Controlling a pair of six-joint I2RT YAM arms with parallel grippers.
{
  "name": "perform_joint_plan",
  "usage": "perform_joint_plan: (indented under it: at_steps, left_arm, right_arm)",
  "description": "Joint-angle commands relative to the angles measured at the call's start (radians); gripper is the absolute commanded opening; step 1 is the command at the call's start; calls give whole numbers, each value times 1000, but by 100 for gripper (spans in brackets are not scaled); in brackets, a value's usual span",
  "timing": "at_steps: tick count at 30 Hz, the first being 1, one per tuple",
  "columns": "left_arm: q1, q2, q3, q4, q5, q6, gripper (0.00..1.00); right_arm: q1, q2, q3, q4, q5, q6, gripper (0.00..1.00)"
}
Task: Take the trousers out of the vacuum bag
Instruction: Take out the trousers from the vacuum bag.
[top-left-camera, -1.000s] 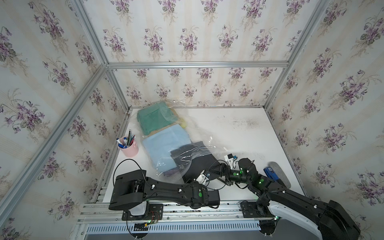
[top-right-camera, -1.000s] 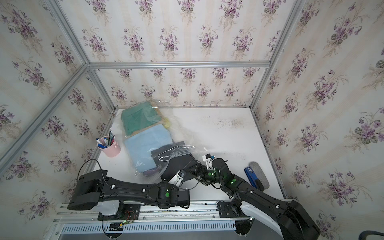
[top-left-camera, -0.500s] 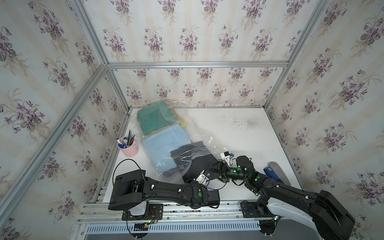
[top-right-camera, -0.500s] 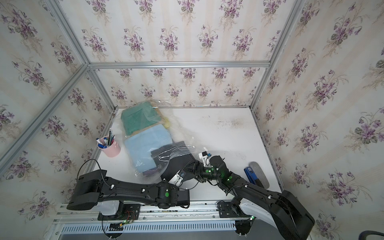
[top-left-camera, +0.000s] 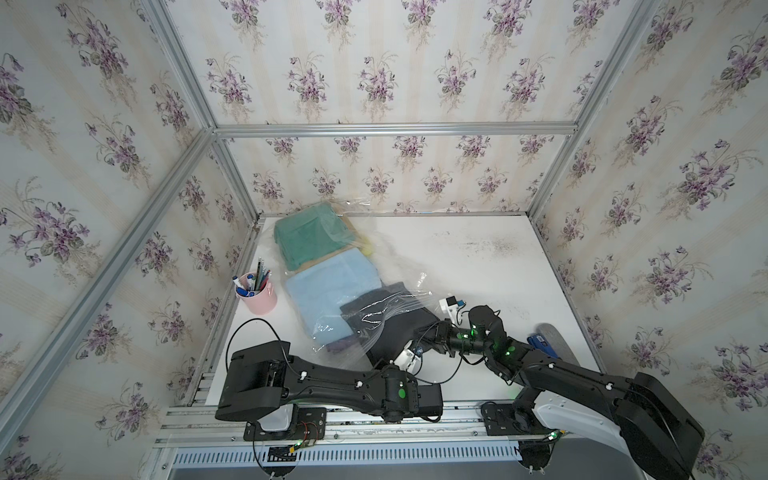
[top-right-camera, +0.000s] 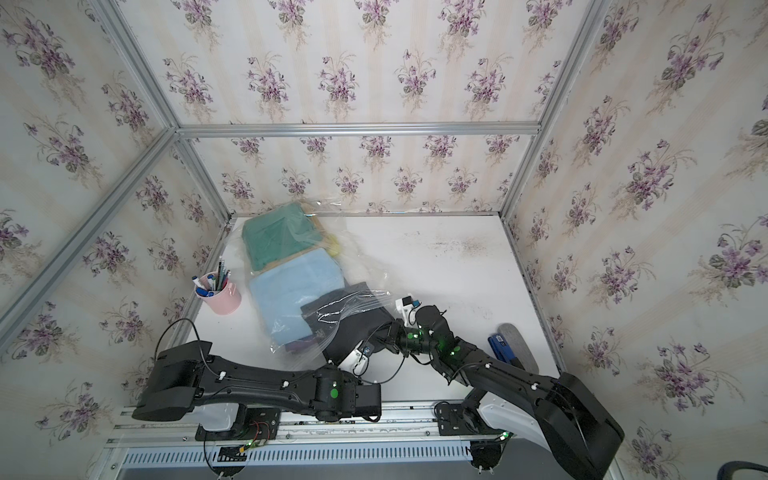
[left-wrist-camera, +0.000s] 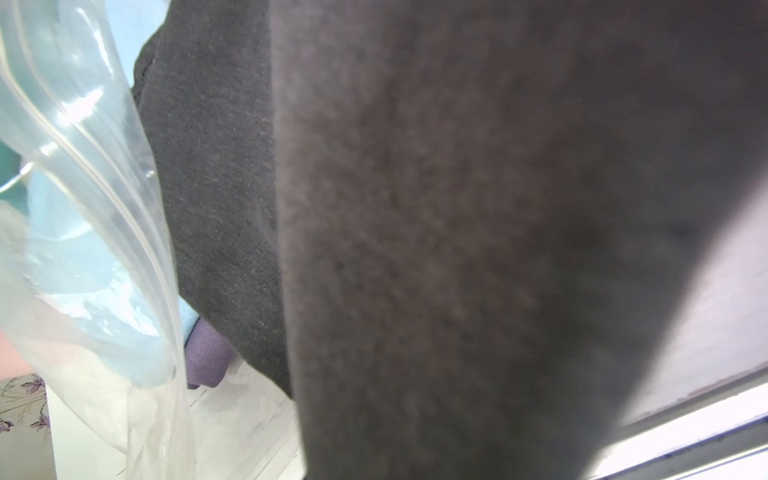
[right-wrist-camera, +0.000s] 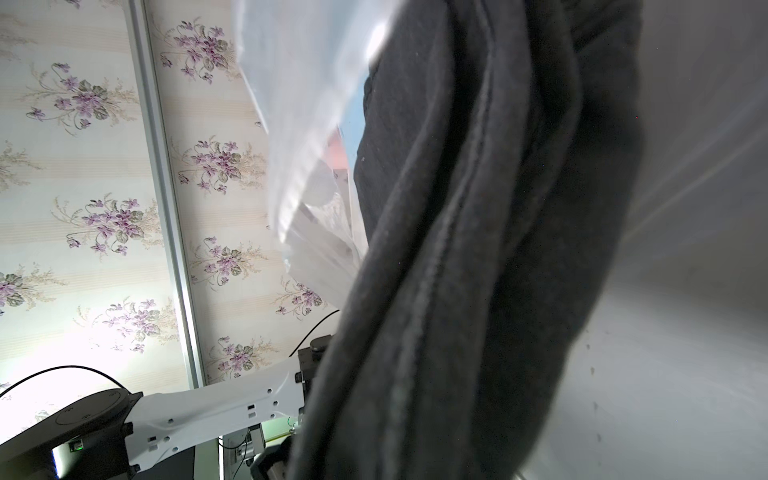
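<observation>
The clear vacuum bag (top-left-camera: 384, 259) (top-right-camera: 353, 257) lies on the white table from the back left corner toward the front. Inside it are teal trousers (top-left-camera: 311, 239), light blue trousers (top-left-camera: 332, 291) and a purple pair (top-left-camera: 338, 343) (left-wrist-camera: 208, 357). Dark grey trousers (top-left-camera: 399, 328) (top-right-camera: 353, 328) stick half out of the bag's mouth. My left gripper (top-left-camera: 397, 353) (top-right-camera: 347, 353) is shut on their front edge. My right gripper (top-left-camera: 422, 334) (top-right-camera: 384, 332) is shut on their right edge. Grey cloth (left-wrist-camera: 457, 249) (right-wrist-camera: 478, 291) shows in both wrist views and hides the fingers.
A pink cup of pens (top-left-camera: 257, 293) stands at the table's left edge beside the bag. A blue object (top-left-camera: 540, 343) and a grey oval one (top-left-camera: 559, 347) lie at the right edge behind my right arm. Flowered walls close in three sides of the table (top-left-camera: 478, 270).
My right gripper has moved left to the dark grey trousers and gone from open to shut on them. The left arm has held still.
</observation>
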Motion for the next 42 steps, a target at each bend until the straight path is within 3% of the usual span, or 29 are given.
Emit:
perform_joint_plan:
  at_steps: [1, 8, 20, 31, 42]
  left_arm:
    - [-7, 1, 33, -11, -19, -4, 0]
    - [-8, -63, 146, -63, -44, 75, 0]
    - [-8, -95, 375, -61, -18, 327, 0]
    - [-1, -32, 658, -51, 57, 605, 1]
    - [63, 21, 822, 42, 142, 793, 3]
  right_arm:
    - [0, -68, 30, -88, 67, -56, 4]
    - [0, -293, 133, -407, 157, -159, 0]
    - [0, -454, 403, -731, 221, -282, 0]
    - [0, -401, 720, -885, 252, -411, 0]
    - [0, -314, 941, -984, 359, -541, 0]
